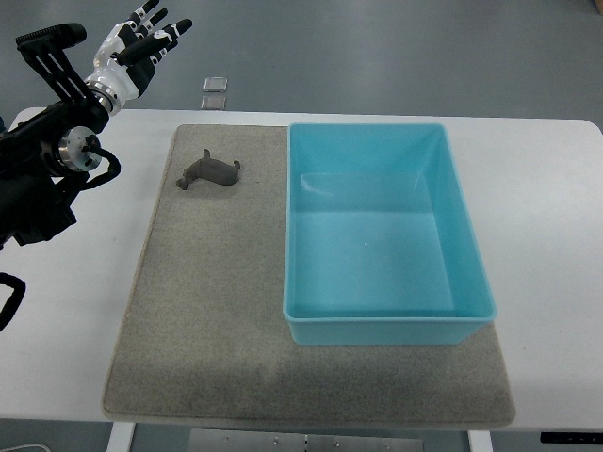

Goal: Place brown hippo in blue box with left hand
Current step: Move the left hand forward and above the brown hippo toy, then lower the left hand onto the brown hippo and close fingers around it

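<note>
A small dark brown hippo (pixel 209 172) lies on the grey mat (pixel 198 311) near its far left corner. Just to its right stands the blue box (pixel 381 322), empty inside. My left hand (pixel 143 40) is raised at the upper left, beyond the table's far edge, well up and left of the hippo. Its fingers are spread and hold nothing. The right arm does not show.
The mat lies on a white table (pixel 556 235). Two small square plates (pixel 215 92) sit on the floor beyond the table's far edge. My left arm's dark body (pixel 38 188) fills the left edge.
</note>
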Robot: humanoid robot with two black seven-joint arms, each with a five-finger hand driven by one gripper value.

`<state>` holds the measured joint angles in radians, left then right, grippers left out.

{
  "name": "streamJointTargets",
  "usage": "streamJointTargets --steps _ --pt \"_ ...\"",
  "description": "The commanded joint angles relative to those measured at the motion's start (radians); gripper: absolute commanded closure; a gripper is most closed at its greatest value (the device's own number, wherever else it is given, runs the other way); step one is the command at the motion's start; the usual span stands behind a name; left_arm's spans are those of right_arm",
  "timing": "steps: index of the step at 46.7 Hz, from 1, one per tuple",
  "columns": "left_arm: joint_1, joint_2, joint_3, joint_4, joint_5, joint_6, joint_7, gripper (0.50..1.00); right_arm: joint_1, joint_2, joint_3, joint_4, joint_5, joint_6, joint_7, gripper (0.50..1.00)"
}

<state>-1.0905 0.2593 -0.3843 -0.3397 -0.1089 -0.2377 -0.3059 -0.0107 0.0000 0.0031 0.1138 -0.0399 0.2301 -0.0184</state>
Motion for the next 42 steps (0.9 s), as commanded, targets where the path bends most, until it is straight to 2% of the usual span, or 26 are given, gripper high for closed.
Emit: streamJointTargets --steps 1,6,18,31,42 --pt "-0.003 0.041 0.059 -0.07 0.002 0.0 0.002 0.504 0.0 0.0 0.0 0.0 0.0 0.0 0.0 0.564" --pt "-0.014 0.093 0.168 -0.145 0.002 0.001 0.002 0.504 0.0 0.0 0.0 0.0 0.0 0.0 0.0 0.564" --pt "-0.062 0.121 0.348 -0.157 0.023 -0.011 0.004 0.506 0.0 0.0 0.0 0.0 0.0 0.0 0.0 0.564" --pt "-0.075 0.121 0.337 -0.189 0.466 -0.015 0.004 0.506 0.0 0.0 0.0 0.0 0.0 0.0 0.0 0.564" --pt "-0.077 0.12 0.341 -0.223 0.675 -0.031 0.004 0.506 0.0 0.0 0.0 0.0 0.0 0.0 0.0 0.564"
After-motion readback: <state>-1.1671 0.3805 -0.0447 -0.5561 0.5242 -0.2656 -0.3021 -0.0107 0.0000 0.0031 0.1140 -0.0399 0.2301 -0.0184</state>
